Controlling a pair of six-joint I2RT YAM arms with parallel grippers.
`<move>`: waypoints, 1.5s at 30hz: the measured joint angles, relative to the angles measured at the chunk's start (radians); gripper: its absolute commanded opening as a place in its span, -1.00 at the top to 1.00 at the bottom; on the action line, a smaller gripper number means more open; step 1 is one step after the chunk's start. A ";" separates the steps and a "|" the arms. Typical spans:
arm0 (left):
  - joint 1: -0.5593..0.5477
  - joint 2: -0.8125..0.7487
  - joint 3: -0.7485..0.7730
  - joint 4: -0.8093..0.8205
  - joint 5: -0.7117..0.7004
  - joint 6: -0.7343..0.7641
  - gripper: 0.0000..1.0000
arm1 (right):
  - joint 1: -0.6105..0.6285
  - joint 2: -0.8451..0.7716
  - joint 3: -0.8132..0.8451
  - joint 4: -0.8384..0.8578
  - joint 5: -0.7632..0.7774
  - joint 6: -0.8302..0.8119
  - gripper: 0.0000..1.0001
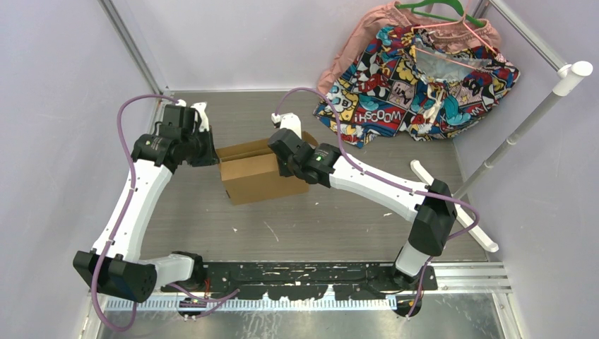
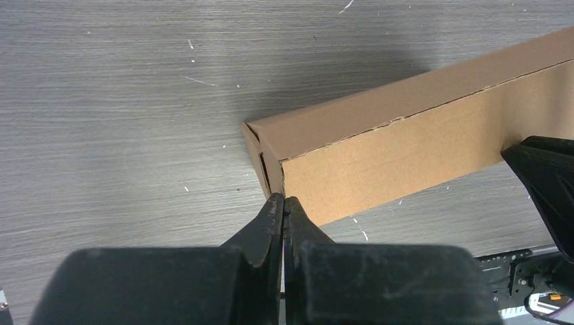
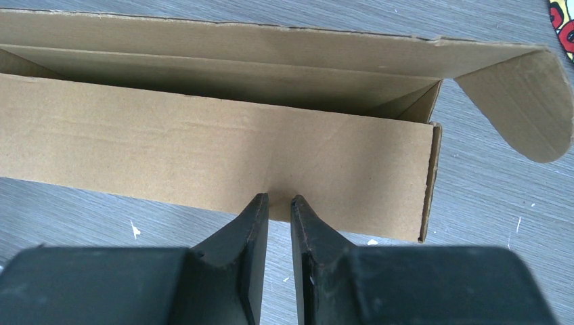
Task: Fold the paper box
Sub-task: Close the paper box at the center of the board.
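Observation:
The paper box is plain brown cardboard, partly folded, lying in the middle of the table. My left gripper is shut at the box's left end. In the left wrist view its closed tips touch the lower corner of the box and hold nothing. My right gripper is at the box's right part. In the right wrist view its jaws stand a little apart, tips against the box's long side wall, with bare table showing between them. A rounded flap sticks out at the right end.
A comic-print cloth with pink and green hangers lies at the back right; its corner shows in the right wrist view. A white pole leans at the right, and a white bar lies on the table. Enclosure walls stand close on both sides.

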 measured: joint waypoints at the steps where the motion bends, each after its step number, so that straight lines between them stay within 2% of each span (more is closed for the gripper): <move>1: 0.000 0.000 0.000 0.000 0.000 0.001 0.99 | 0.000 0.000 0.000 0.000 0.000 0.000 0.52; 45: 0.000 -0.025 -0.064 0.032 0.004 -0.006 0.99 | -0.001 0.002 0.000 0.004 0.001 0.000 0.50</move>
